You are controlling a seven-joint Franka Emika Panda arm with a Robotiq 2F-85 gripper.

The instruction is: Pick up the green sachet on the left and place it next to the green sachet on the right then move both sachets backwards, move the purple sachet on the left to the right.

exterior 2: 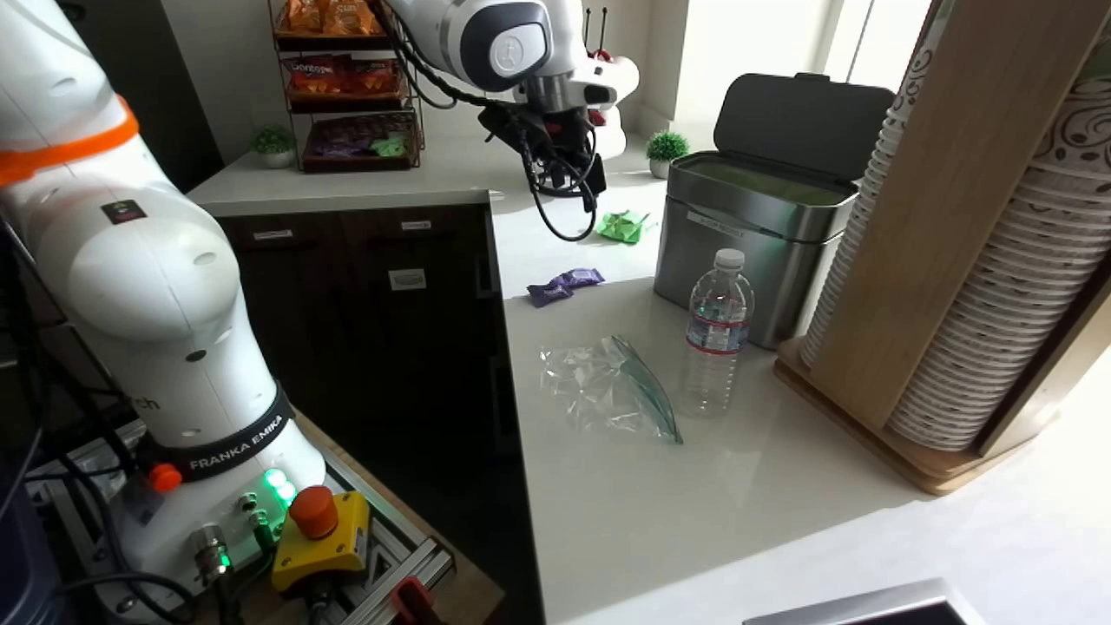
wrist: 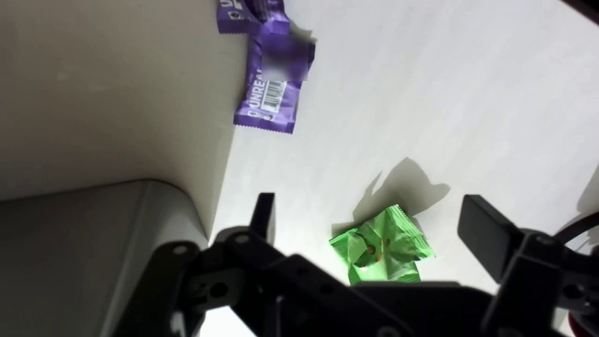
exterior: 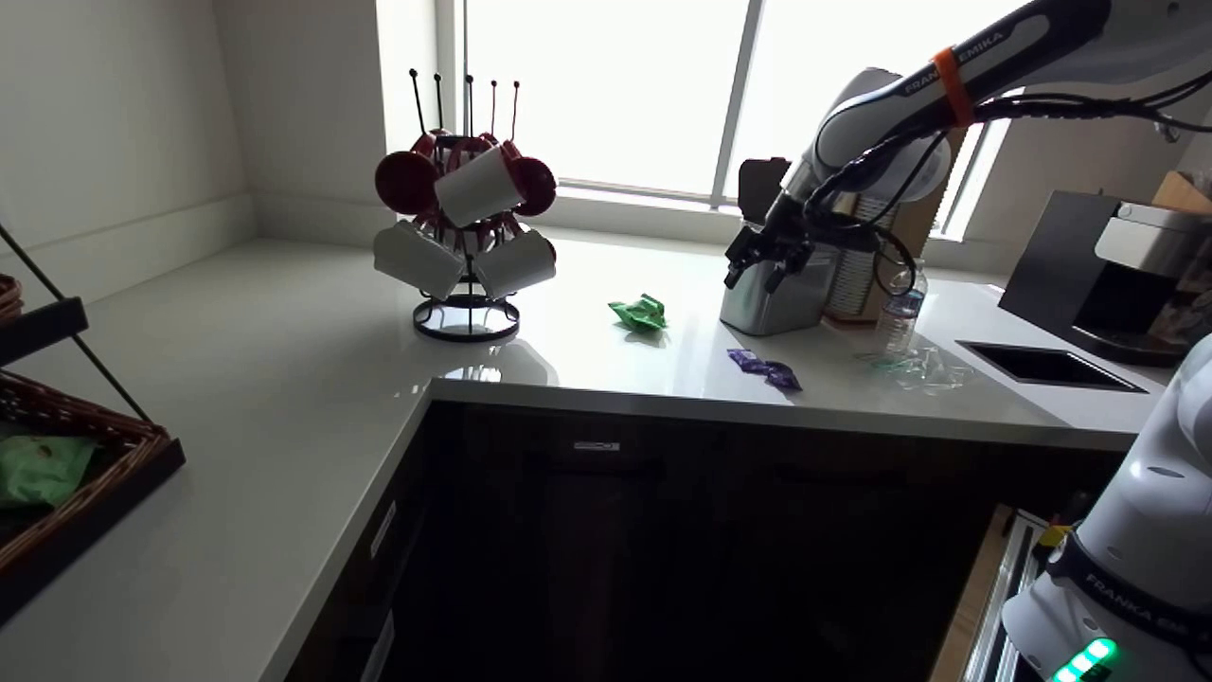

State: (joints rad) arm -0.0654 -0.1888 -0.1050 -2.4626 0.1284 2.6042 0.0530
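Green sachets (wrist: 386,248): bunched together on the surface (exterior: 284,341), set back from its front edge. I read two; they overlap, and where one wrapper ends is unclear. If I grasp here, the likely fault is catching a single crimped end and pulling the pair apart.

Purple sachets (wrist: 273,93): two, touching, close to the front edge. Which one the task means, I can't tell. Closing on one may drag its neighbour; a clumsy push edgeward could drop either, there being little surface left on that side.

Tool (exterior: 754,278): fingers spread wide, nothing held, hanging above the surface. The wrist view lines the green sachets up between my fingers, yet in an exterior view the tool stands off toward the metal bin (exterior: 776,301). Descending by the wrist view alone would probably set me down beside the packets.

Metal bin is just beside the tool; a swing that way might strike its wall or raised lid (exterior 2: 798,126). Cable loop (exterior 2: 570,239) dangles from the wrist: on a low pass it could sweep packets or tip the water bottle (exterior 2: 720,330). Clear bag (exterior 2: 608,386) lies near the purple sachets, beside the bottle; a sachet pushed into it could snag on the film.
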